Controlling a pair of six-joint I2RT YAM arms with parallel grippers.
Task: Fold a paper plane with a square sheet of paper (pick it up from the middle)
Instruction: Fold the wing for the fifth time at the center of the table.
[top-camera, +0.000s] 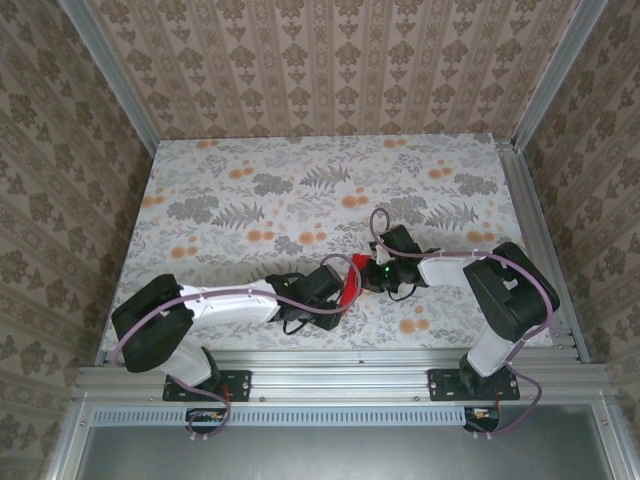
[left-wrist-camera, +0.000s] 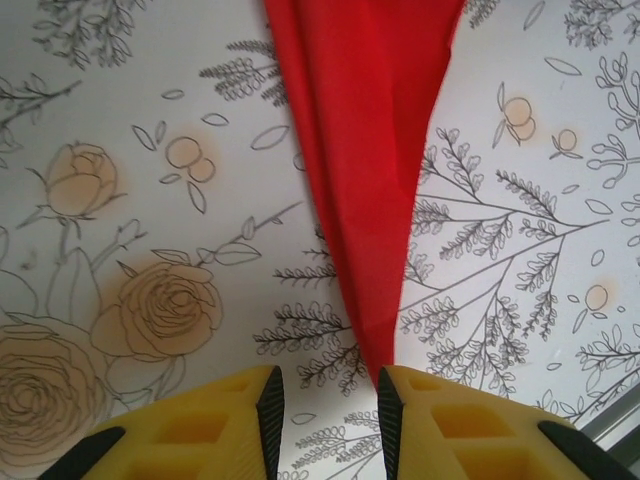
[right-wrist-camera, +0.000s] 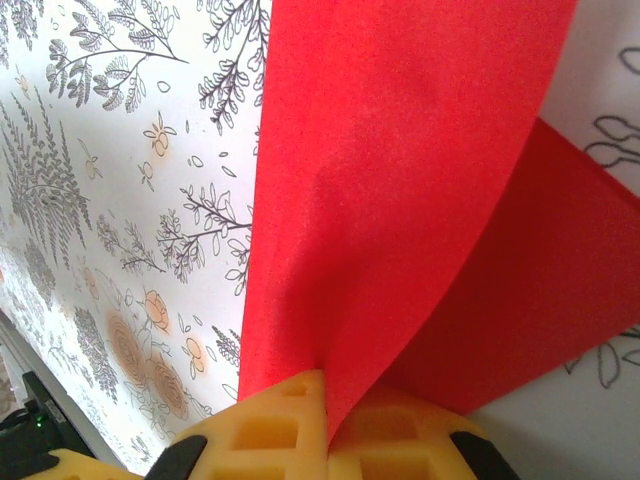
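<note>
Red, thin and creased to a long point, the sheet of paper (right-wrist-camera: 400, 180) will likely handle as a light, floppy thing (one hard pinch would leave a stray crease). Take it with flat pads on a folded edge, not on a loose flap. It sits low over the floral counter (top-camera: 250, 200), towards the near edge and slightly right of centre, between your two arms. Your right pincer (right-wrist-camera: 327, 400) is clamped on its folded layers. Your left pincer (left-wrist-camera: 330, 385) stands narrowly parted, with the paper's tip reaching the inner edge of one pad, not squeezed.
</note>
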